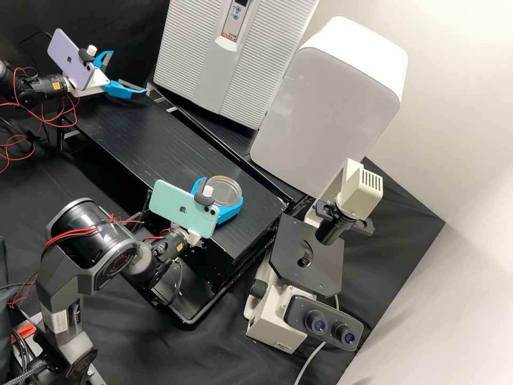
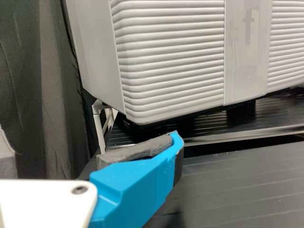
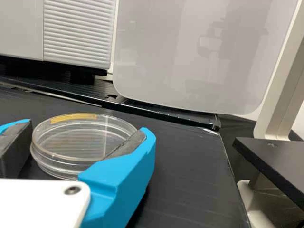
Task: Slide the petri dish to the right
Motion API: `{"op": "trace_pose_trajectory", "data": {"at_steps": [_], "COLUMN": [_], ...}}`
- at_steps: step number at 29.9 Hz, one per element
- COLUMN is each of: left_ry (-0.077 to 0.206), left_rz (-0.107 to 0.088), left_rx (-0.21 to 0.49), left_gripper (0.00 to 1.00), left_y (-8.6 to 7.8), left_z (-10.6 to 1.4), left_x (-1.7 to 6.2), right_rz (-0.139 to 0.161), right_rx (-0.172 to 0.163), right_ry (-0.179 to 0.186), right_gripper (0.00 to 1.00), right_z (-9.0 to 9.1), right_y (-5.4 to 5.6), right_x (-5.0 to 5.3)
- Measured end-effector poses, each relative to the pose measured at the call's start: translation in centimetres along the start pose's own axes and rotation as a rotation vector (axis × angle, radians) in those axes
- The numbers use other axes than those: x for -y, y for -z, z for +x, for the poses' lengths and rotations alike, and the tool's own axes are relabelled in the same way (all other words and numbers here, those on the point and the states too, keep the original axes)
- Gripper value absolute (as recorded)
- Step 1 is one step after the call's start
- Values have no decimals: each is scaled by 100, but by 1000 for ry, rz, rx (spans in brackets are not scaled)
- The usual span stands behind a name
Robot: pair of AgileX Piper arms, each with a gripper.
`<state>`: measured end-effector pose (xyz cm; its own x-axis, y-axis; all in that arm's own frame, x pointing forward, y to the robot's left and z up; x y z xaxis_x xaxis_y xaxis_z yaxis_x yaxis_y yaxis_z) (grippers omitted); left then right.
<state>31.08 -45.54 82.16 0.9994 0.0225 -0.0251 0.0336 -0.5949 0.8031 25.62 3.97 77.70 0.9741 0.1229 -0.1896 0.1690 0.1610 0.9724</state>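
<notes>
The right gripper [image 1: 220,195] pinches the petri dish [image 3: 76,135] by its wall, 2 fingers low on the bench [image 1: 160,144], likely to drag it flat. The dish sits near the bench's right front corner. The left gripper [image 1: 127,71] hangs spread at the far-left corner, out of the way.

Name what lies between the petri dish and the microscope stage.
The right gripper's blue finger beside the petri dish, then bare black platform top to its edge, short of the microscope stage, in the right wrist view.
</notes>
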Motion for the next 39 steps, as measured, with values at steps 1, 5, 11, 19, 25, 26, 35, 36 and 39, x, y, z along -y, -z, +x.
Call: {"op": "trace_pose_trajectory", "data": {"at_steps": [1,5,11,19,25,26,35,36,39], "left_ry": [0,0,0,0,0,0,0,0,0], "left_rz": [0,0,0,0,0,0,0,0,0], "left_rx": [0,0,0,0,0,0,0,0,0], "left_gripper": [100,100,100,100,100,100,100,100,100], "left_y": [0,0,0,0,0,0,0,0,0], "left_z": [0,0,0,0,0,0,0,0,0], "left_x": [0,0,0,0,0,0,0,0,0], "right_rz": [0,2,7,25,29,29,38,33,31], "right_rx": [0,12,35,56,60,60,66,71,68], "right_ry": [0,0,-34,-54,-52,-52,-70,-72,-87], "right_gripper": [0,0,0,0,100,100,100,100,100], "right_z": [0,-54,-203,-367,-382,-382,-377,-380,-403], "right_y": [0,-30,-88,-141,-150,-150,-130,-132,-123], "right_x": [0,9,-38,-53,-46,-46,-43,-40,-36]}}
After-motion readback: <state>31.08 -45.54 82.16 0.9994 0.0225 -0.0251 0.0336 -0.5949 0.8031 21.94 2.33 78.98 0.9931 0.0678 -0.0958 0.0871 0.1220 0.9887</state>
